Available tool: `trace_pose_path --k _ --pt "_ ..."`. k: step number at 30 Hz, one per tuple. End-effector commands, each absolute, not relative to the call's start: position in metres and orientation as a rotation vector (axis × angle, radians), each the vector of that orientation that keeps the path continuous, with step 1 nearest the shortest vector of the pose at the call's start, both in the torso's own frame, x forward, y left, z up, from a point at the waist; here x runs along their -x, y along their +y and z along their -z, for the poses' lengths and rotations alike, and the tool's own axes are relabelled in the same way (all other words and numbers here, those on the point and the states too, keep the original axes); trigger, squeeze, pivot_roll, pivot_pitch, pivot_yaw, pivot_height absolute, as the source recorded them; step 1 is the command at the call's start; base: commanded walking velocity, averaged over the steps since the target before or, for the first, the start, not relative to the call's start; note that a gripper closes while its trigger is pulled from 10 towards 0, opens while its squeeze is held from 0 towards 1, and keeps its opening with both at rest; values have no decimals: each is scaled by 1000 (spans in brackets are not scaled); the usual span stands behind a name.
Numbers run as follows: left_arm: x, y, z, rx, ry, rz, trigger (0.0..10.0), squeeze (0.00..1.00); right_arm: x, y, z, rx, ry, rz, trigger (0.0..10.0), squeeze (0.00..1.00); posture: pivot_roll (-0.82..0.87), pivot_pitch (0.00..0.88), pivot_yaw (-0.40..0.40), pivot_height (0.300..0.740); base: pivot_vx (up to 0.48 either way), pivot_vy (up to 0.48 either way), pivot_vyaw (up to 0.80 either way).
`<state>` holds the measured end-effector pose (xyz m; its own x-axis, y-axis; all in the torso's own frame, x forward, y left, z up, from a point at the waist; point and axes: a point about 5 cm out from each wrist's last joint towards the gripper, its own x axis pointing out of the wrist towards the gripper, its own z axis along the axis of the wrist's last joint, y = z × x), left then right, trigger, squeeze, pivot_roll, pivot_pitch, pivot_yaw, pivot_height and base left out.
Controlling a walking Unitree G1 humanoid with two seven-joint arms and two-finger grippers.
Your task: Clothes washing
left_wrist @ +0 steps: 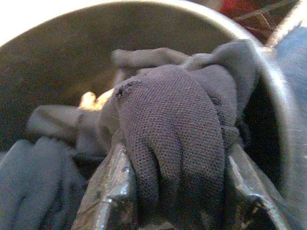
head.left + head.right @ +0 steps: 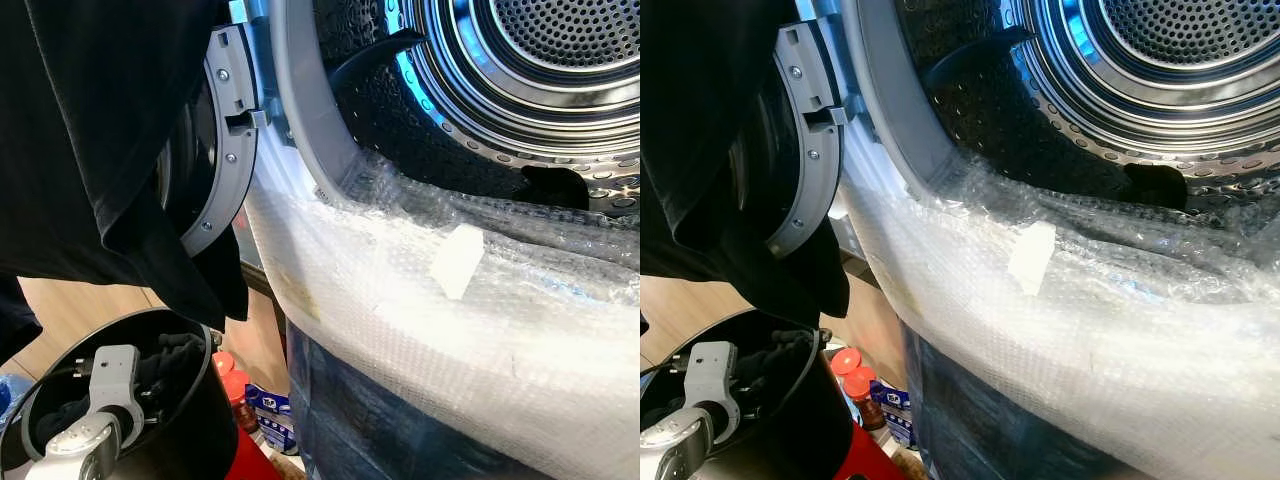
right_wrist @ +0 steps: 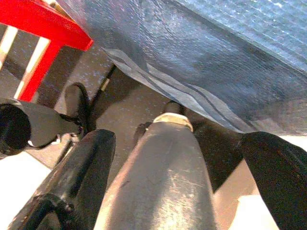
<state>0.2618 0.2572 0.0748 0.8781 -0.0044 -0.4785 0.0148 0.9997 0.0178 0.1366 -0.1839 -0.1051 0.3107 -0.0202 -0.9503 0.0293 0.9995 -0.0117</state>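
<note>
The washer's steel drum [image 2: 560,40] stands open at the upper right, and a dark lump [image 2: 555,185] lies at its lower lip. A black garment [image 2: 100,130] hangs over the open door [image 2: 225,150] on the left. Below it stands a black bucket [image 2: 195,440] holding dark clothes. My left arm [image 2: 105,400] reaches into it. My left gripper [image 1: 177,191] is shut on a dark grey knit garment [image 1: 168,120] inside the bucket. My right gripper [image 3: 182,163] hangs low beside the machine with its fingers [image 3: 91,158] spread open and nothing in them.
Bubble wrap [image 2: 420,330] with a white tape patch [image 2: 457,260] covers the washer's front below the opening. Red-capped bottles [image 2: 232,385] and a blue packet [image 2: 270,410] sit on the floor between bucket and washer. A red stool [image 3: 43,24] stands near the right arm.
</note>
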Motion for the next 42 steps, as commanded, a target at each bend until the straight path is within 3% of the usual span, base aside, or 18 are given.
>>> trace_pose_path --k 1,14,15,20,25,28,30,35,42 --pt "-265 258 -93 -93 467 55 0 0 -138 -179 105 5 1253 -5 10000 0 85 0 103 740 0 0 0" --pt "-270 237 -134 -270 444 329 0 0 -132 -178 107 28 1267 -33 10000 0 97 0 102 740 0 0 0" --pt "-272 227 -147 -329 412 411 0 0 -132 -178 107 34 1264 -37 10000 0 92 0 102 740 0 0 0" --pt "-277 199 -168 -316 357 592 0 0 -129 -181 108 59 1270 -46 10000 0 93 0 100 740 0 0 0" --pt "-270 158 -160 -346 403 905 0 0 -131 -187 107 81 1264 -57 10000 0 85 0 99 740 0 0 0" --pt "-269 145 -162 -367 402 1004 0 0 -132 -184 106 87 1260 -65 10000 0 83 0 100 740 0 0 0" --pt "-261 126 -162 -338 384 1172 0 0 -134 -182 106 88 1258 -70 10000 0 95 0 96 740 0 0 0" --pt "-251 85 -141 -276 418 1377 0 0 -134 -178 106 96 1257 -84 10000 0 85 0 85 740 0 0 0" --pt "-243 53 -125 -141 411 1443 0 0 -132 -178 107 123 1260 -92 10000 0 70 0 84 740 0 0 0"
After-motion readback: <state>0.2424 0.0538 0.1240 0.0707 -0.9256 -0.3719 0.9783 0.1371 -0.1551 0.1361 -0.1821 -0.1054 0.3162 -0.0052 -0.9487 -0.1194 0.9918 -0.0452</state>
